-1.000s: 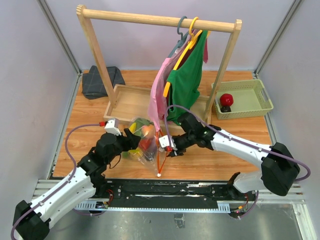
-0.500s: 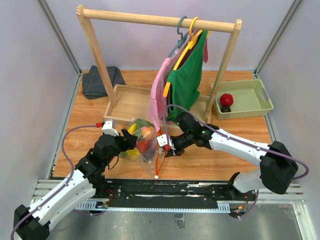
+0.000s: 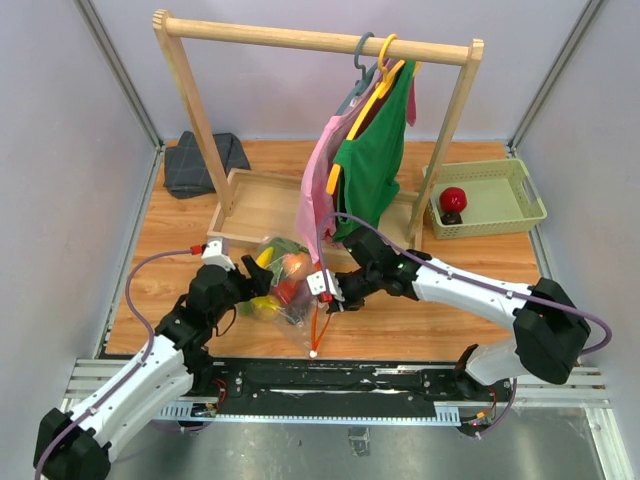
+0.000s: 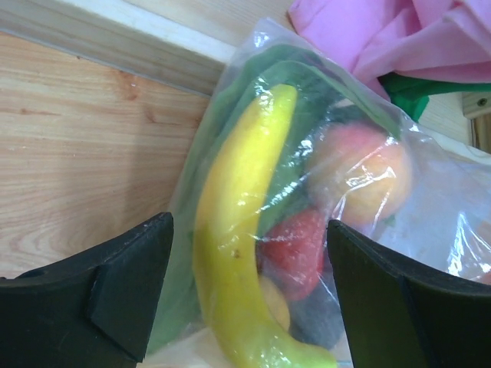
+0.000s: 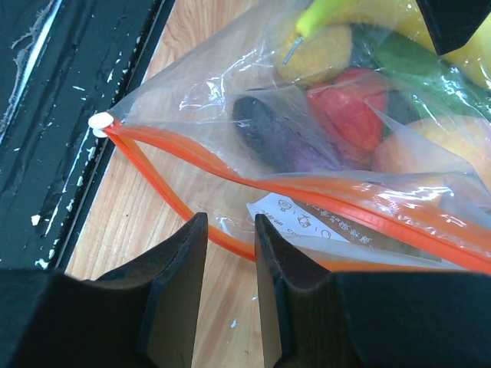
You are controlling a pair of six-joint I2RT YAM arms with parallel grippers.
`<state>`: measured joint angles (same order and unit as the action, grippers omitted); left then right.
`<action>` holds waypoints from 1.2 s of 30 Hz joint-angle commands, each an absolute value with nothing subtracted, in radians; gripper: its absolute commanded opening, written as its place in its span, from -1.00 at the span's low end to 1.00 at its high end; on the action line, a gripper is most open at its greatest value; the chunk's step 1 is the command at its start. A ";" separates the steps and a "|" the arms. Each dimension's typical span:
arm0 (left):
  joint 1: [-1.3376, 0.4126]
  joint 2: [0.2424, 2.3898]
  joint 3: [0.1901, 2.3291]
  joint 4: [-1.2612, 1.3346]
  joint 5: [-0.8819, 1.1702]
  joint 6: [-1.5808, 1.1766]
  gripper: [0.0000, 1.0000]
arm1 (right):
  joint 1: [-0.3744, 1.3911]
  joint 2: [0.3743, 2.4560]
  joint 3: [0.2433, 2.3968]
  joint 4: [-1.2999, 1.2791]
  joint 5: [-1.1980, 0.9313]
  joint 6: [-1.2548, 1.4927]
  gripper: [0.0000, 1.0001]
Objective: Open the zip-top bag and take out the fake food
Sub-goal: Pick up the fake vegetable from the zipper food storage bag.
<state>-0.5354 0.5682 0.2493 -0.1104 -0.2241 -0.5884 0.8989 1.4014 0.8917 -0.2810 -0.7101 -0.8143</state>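
Overhead, the zip-top bag [image 3: 292,302] of fake food [image 3: 284,276], near the surface's [image 3: 170,275] near edge, has shifted slightly left; left-wrist view: left pincer [image 4: 249,257] released wider, straddling it; right-wrist view: right pincer [image 5: 230,230] part open at its orange strip, bag cropped.

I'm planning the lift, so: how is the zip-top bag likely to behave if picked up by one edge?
Probably floppy: the zip-top bag looks crinkled and its orange zip strip bends loosely. Likely slippery, given the glossy glare. The fake food lies loose inside, so it may shift or spill through the parted mouth.
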 commanded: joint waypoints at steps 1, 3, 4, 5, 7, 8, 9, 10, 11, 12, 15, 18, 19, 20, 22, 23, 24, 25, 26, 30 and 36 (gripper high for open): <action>-0.445 0.600 0.224 -0.012 -0.080 -0.588 0.69 | 0.917 1.417 0.900 -0.256 -0.668 -0.818 -0.35; -0.402 0.623 0.212 0.025 -0.015 -0.592 0.66 | 0.917 1.417 0.901 -0.252 -0.665 -0.819 -0.35; -0.391 0.635 0.206 0.040 0.007 -0.595 0.63 | 0.917 1.420 0.901 -0.252 -0.664 -0.819 -0.35; -0.383 0.647 0.202 0.052 0.026 -0.598 0.57 | 0.918 1.421 0.903 -0.250 -0.663 -0.817 -0.35; -0.376 0.666 0.196 0.071 0.050 -0.601 0.48 | 0.920 1.428 0.907 -0.244 -0.654 -0.810 -0.35; -0.375 0.672 0.192 0.078 0.062 -0.601 0.45 | 0.923 1.434 0.910 -0.239 -0.642 -0.802 -0.34; -0.374 0.678 0.190 0.081 0.069 -0.601 0.44 | 0.923 1.440 0.913 -0.231 -0.626 -0.790 -0.33; -0.373 0.681 0.187 0.080 0.074 -0.602 0.44 | 0.923 1.448 0.916 -0.225 -0.617 -0.781 -0.33; -0.372 0.682 0.185 0.080 0.078 -0.601 0.40 | 0.924 1.453 0.919 -0.218 -0.609 -0.764 -0.32; -0.371 0.683 0.182 0.079 0.082 -0.603 0.37 | 0.924 1.458 0.920 -0.208 -0.603 -0.745 -0.32; -0.370 0.680 0.166 0.082 0.099 -0.617 0.23 | 0.924 1.475 0.922 -0.184 -0.592 -0.677 -0.32; -0.370 0.670 0.145 0.091 0.129 -0.637 0.09 | 0.924 1.499 0.922 -0.166 -0.571 -0.598 -0.32; -0.370 0.665 0.138 0.092 0.137 -0.643 0.01 | 0.923 1.506 0.922 -0.165 -0.564 -0.574 -0.32; -0.370 0.656 0.130 0.092 0.144 -0.651 -0.08 | 0.921 1.515 0.921 -0.164 -0.561 -0.553 -0.32; -0.370 0.633 0.109 0.093 0.155 -0.673 -0.25 | 0.915 1.529 0.916 -0.159 -0.558 -0.504 -0.32; -0.370 0.620 0.096 0.098 0.163 -0.688 -0.31 | 0.913 1.534 0.913 -0.154 -0.554 -0.481 -0.32; -0.370 0.608 0.081 0.107 0.173 -0.704 -0.37 | 0.912 1.537 0.910 -0.148 -0.546 -0.459 -0.32; -0.370 0.595 0.067 0.115 0.186 -0.719 -0.42 | 0.909 1.540 0.908 -0.141 -0.534 -0.431 -0.31; -0.371 0.583 0.054 0.121 0.195 -0.735 -0.45 | 0.907 1.540 0.908 -0.134 -0.522 -0.409 -0.31; -0.371 0.539 0.014 0.130 0.220 -0.773 -0.47 | 0.889 1.536 0.893 -0.101 -0.475 -0.306 -0.29; -0.371 0.511 -0.020 0.155 0.261 -0.817 -0.56 | 0.872 1.529 0.889 -0.096 -0.411 -0.159 -0.21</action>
